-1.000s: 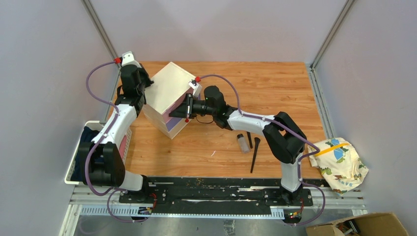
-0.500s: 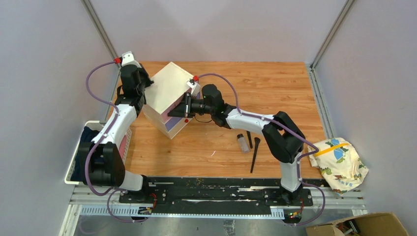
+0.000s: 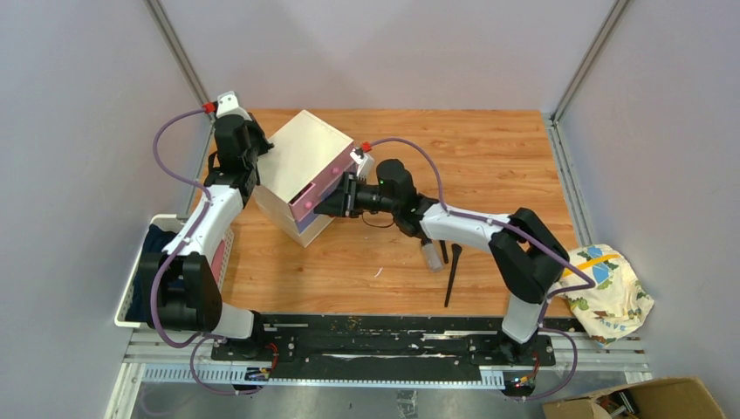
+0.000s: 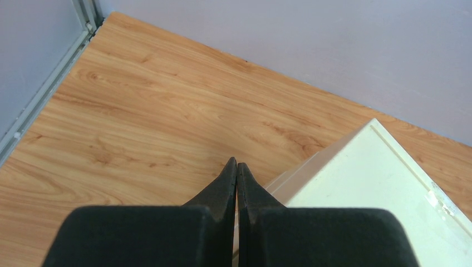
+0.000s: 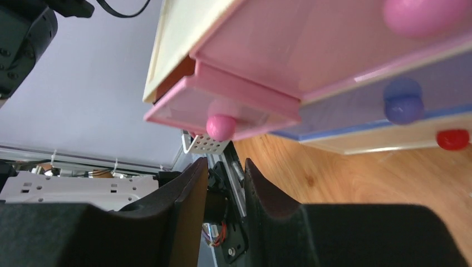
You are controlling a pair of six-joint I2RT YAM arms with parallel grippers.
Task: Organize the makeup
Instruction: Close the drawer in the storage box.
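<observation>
The makeup lies on the wooden table right of centre: a small clear bottle [image 3: 431, 256] and two slim black brushes [image 3: 451, 278] [image 3: 443, 250]. The cream box [image 3: 301, 161] stands at the back left, with its pink drawer [image 3: 312, 195] pulled partly out. In the right wrist view that drawer [image 5: 222, 105] shows a round pink knob [image 5: 220, 127] just past my fingertips. My right gripper [image 3: 323, 209] [image 5: 225, 162] is open and empty, a little in front of the knob. My left gripper [image 3: 260, 153] [image 4: 236, 162] is shut on nothing at the box's back-left corner [image 4: 384, 183].
Below the pink drawer sits a purple drawer with a purple knob [image 5: 403, 103], and a red knob [image 5: 452, 139] lower still. A white basket [image 3: 133, 279] holding dark cloth hangs off the table's left edge. A patterned cloth [image 3: 604, 290] lies off the right edge.
The pink drawer has slid partly out of the box. My right gripper has let go of its knob, opened, and drawn back to the right. The left arm has not moved.
</observation>
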